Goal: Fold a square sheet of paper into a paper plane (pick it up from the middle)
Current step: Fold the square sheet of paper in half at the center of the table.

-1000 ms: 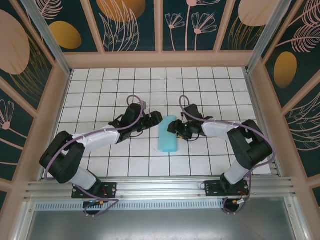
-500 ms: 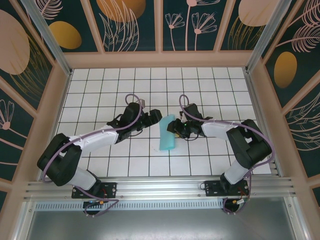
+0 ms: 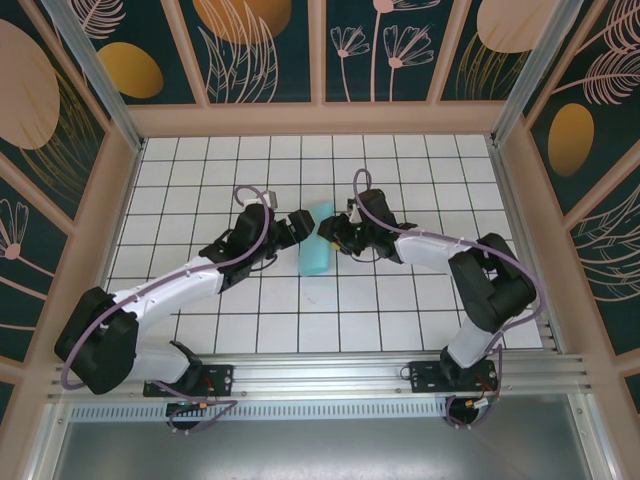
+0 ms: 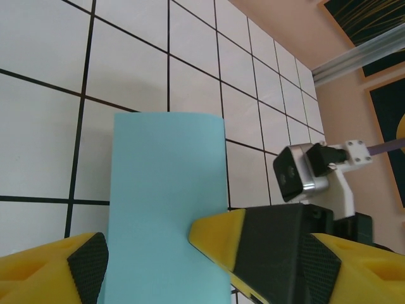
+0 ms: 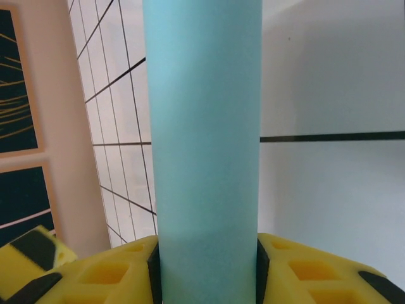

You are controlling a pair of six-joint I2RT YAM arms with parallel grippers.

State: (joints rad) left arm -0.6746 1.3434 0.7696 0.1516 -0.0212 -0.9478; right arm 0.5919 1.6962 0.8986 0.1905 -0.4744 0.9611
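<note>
Shifted leftward and farther out, the square sheet of paper (image 3: 318, 255) (a narrow folded strip) is clamped mid-surface by the right end effector (image 3: 327, 228); the left end effector (image 3: 301, 224) is held wide apart astride it, so creasing is judged underway.

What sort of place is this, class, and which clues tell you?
Probably a robot test cell: a white gridded table, patterned wall panels boxing it in, and a left arm and right arm bolted to a metal rail, handling blue paper.

White tiled table (image 3: 400, 310), dark gridlines
</note>
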